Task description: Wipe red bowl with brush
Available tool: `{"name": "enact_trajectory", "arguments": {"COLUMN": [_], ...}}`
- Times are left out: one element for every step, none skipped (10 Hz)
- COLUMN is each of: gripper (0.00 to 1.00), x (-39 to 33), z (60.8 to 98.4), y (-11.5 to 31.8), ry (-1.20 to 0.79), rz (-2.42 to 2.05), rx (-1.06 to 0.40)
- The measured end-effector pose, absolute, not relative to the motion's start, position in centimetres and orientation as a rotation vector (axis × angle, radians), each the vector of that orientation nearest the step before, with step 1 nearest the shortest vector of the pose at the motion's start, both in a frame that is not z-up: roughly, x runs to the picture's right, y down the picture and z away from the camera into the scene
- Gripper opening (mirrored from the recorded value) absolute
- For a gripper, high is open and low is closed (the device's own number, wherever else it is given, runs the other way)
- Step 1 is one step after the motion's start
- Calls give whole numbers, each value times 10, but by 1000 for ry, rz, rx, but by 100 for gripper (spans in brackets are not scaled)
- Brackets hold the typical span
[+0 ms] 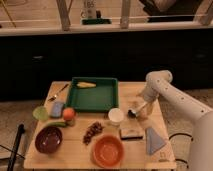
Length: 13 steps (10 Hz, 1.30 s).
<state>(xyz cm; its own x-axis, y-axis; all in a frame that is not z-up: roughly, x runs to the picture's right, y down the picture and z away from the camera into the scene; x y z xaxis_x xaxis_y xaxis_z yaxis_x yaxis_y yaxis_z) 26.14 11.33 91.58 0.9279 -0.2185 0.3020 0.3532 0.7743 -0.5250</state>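
green tray [97,98] at the back of the table [131,93], maroon bowl [48,139] front left, white cup [115,116] just left of the pincer [134,112]

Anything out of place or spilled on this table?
Nothing looks spilled or tipped. A dark grape-like cluster lies loose on the table beside the red bowl. The hand sits low beside the white cup.
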Motion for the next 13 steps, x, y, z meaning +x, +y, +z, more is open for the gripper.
{"name": "enact_trajectory", "arguments": {"gripper": [80,79,73,63,53,43,33,24,12,5,1,0,0], "x": [263,268,273,277,282,285,287,290,292,292,292,292,292], "z": [919,924,926,928,930,931,932,932,933,934,934,934,934], "y": [114,116,118,119,120,121,121,122,123,124,125,126,127], "ry": [-231,-228,-225,-223,-220,-218,-219,-220,-224,-228,-232,-232,-231], "rz": [-306,-299,-289,-280,-272,-267,-262,-259,-255,-255,-255,-257,-257], "rx": [-626,-642,-651,-654,-657,-658,-658,-659,-661,-661,-662,-663,-665]}}
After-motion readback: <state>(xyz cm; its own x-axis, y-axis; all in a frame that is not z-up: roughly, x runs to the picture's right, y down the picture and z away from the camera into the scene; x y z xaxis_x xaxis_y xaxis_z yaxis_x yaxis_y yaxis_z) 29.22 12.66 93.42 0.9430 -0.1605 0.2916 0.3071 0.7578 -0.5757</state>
